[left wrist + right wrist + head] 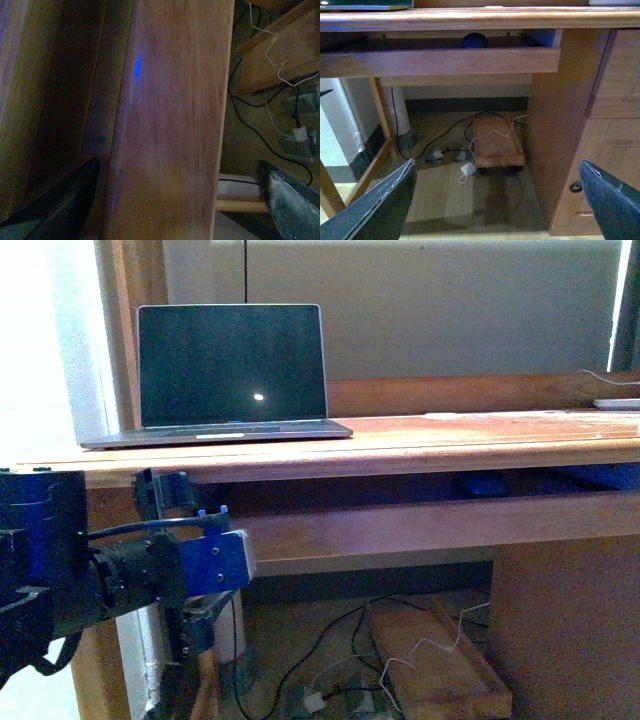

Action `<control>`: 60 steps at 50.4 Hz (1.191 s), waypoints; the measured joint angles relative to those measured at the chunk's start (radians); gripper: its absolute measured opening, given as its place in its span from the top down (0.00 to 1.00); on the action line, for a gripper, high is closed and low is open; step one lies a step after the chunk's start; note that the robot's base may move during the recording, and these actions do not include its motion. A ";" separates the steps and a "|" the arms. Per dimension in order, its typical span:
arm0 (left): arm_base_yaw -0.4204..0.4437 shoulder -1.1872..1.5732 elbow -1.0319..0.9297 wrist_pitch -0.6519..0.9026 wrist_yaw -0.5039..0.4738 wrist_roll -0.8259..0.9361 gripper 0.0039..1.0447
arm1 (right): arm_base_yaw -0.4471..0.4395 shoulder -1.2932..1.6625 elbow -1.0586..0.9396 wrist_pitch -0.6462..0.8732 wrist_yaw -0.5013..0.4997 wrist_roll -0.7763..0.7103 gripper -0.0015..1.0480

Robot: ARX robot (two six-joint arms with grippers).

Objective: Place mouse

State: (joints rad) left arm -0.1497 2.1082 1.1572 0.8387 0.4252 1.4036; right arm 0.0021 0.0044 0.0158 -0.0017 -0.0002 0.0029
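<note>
Left arm (120, 580): a black cylindrical housing at the near left, joined to a bright blue flat bracket (215, 562). A thin black cable (150, 528) runs along its top. Left gripper (178, 161): dark, matte, wedge-shaped fingers (65, 210). Right gripper (496, 161): dark grey-blue, wedge-shaped fingers (610, 200) with a pale edge on the left one.

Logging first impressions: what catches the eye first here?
The open grey laptop with a dark screen sits on the wooden desk, toward its left. The robot's blue-and-black left arm hangs low at left, below the desktop. A small dark rounded mouse lies in the pull-out tray beneath.
</note>
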 joint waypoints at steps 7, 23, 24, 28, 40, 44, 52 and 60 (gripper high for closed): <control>-0.035 0.056 0.074 -0.056 -0.017 -0.068 0.07 | 0.000 0.000 0.000 0.000 0.000 0.000 0.07; -0.074 -0.089 0.019 -0.398 -0.070 -0.212 0.07 | 0.000 0.000 0.000 0.000 0.000 0.000 0.07; -0.078 -0.109 0.003 -0.421 -0.064 -0.228 0.07 | 0.000 0.000 0.000 0.000 0.001 0.000 0.07; -0.092 -0.190 -0.076 -0.461 -0.034 -0.306 0.07 | 0.000 0.000 0.000 0.000 0.000 0.000 0.07; -0.146 -0.420 -0.322 -0.427 0.040 -0.605 0.07 | 0.000 0.000 0.000 0.000 0.000 0.000 0.07; -0.170 -0.499 -0.394 -0.378 0.047 -0.828 0.07 | 0.000 0.000 0.000 0.000 0.000 0.000 0.07; -0.201 -0.628 -0.551 -0.184 -0.064 -1.155 0.11 | 0.000 0.000 0.000 0.000 0.000 0.000 0.07; -0.235 -0.770 -0.721 -0.023 -0.472 -1.208 0.15 | 0.000 0.000 0.000 0.000 0.000 0.000 0.07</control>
State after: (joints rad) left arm -0.3851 1.3384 0.4362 0.8154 -0.0471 0.1959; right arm 0.0021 0.0044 0.0158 -0.0017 0.0002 0.0029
